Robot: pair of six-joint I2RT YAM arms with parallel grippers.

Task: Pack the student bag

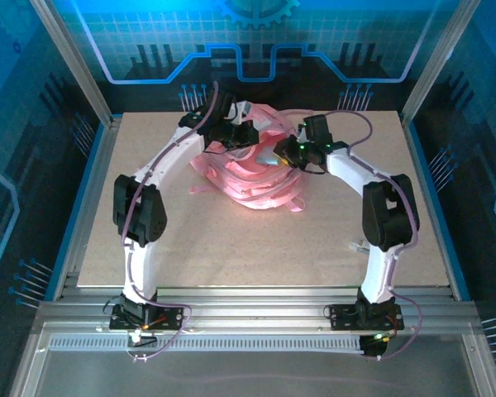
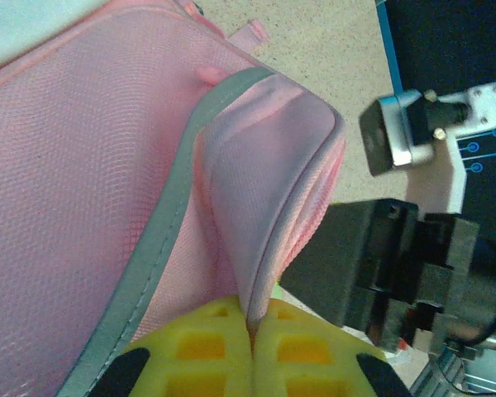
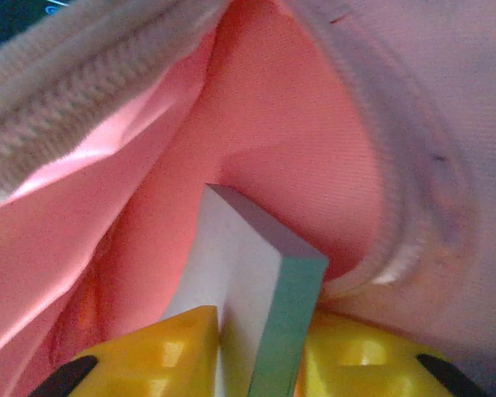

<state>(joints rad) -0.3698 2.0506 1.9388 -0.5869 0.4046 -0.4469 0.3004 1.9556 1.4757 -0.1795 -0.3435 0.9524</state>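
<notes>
Currently mid-insert. Slumped at upper centre of frame on tabletop (image 1: 231, 256): student bag (image 1: 250, 180). Pinching its pink rim fabric with left tool (image 2: 252, 354), closed fully on fold, probably to hold mouth open. Gripping flat white block (image 3: 246, 252) (greenish edge, maybe book) in right tool (image 3: 260, 357), clamped against both faces, poking into pink-lined opening, seemingly for stowing. No brand, label or legible writing spotted.

Robot lab cell, aluminium frame (image 1: 248, 319), blue panels (image 1: 355, 33)
</notes>
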